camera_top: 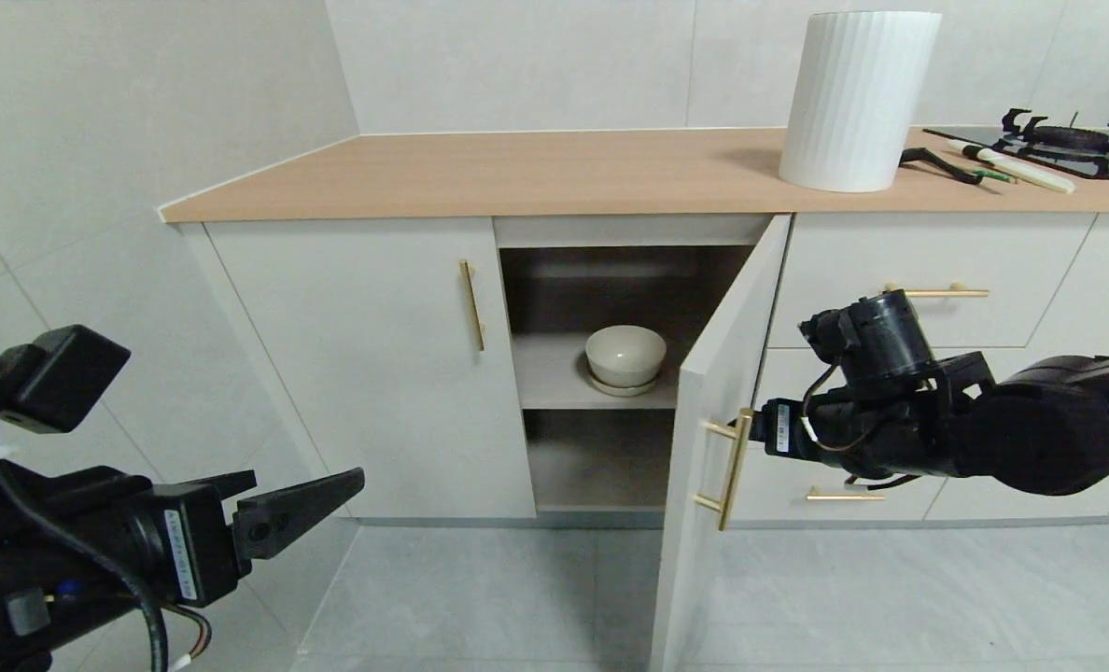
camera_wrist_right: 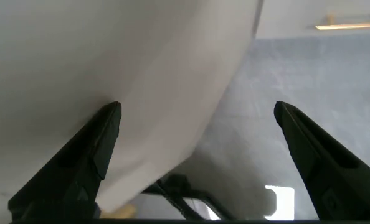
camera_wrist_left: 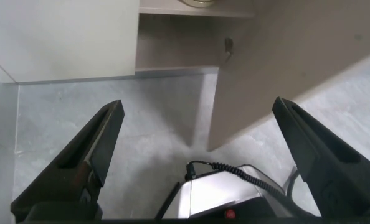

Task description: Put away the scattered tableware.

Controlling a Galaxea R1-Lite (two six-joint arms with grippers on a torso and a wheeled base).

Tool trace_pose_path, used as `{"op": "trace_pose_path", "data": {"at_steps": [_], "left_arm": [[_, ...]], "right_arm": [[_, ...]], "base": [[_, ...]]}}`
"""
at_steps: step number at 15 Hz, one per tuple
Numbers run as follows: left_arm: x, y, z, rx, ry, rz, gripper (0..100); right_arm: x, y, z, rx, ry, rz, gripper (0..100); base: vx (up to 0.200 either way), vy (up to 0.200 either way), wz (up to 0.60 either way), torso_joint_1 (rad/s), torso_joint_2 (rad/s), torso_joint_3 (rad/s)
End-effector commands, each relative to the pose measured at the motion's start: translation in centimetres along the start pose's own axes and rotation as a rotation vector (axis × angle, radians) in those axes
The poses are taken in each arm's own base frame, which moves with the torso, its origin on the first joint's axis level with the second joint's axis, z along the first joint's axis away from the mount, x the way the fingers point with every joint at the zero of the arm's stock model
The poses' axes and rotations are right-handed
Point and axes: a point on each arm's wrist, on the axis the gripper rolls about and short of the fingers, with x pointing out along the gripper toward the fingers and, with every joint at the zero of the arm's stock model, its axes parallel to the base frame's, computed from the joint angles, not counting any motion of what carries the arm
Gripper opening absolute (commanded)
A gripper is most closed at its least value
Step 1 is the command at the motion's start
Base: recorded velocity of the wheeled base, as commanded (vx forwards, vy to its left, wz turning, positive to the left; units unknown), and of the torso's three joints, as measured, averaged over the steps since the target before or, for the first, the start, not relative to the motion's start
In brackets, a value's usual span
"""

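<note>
My right hand (camera_top: pixel 762 425) is spread wide at the handle (camera_top: pixel 732 467) of the open door (camera_top: pixel 713 373), gripping nothing. My left hand (camera_top: pixel 302 495) hangs wide too, low and well apart from the door. The bowl (camera_top: pixel 624 353) sits on its plate (camera_top: pixel 622 385) on the shelf (camera_top: pixel 550 373). If I push askew, I judge my hand could slip off the handle or jam on the door's edge. The door's swing looks free, and the bowl sits back from the shelf lip.
</note>
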Motion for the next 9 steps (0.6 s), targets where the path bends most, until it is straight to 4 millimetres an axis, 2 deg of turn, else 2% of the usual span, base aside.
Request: {"op": "trace_pose_path", "data": {"at_steps": [1,7,9], "left_arm": [[0.0,0.0,0.0,0.000,-0.001,-0.001,100],[0.1,0.0,-0.1,0.000,0.005,0.001,100],[0.2,0.0,-0.1,0.001,0.008,0.002,100]], "right_arm": [[1.4,0.4,-0.7,0.013,0.009,0.004,100],[4.4,1.5,-1.6,0.124,-0.045,0.051,100],[4.8,1.8,-1.8,0.127,-0.061,0.061,100]], "base": [[0.000,0.000,0.00,0.000,0.00,0.000],[0.000,0.000,0.00,0.000,0.00,0.000],[0.000,0.000,0.00,0.000,0.00,0.000]]}}
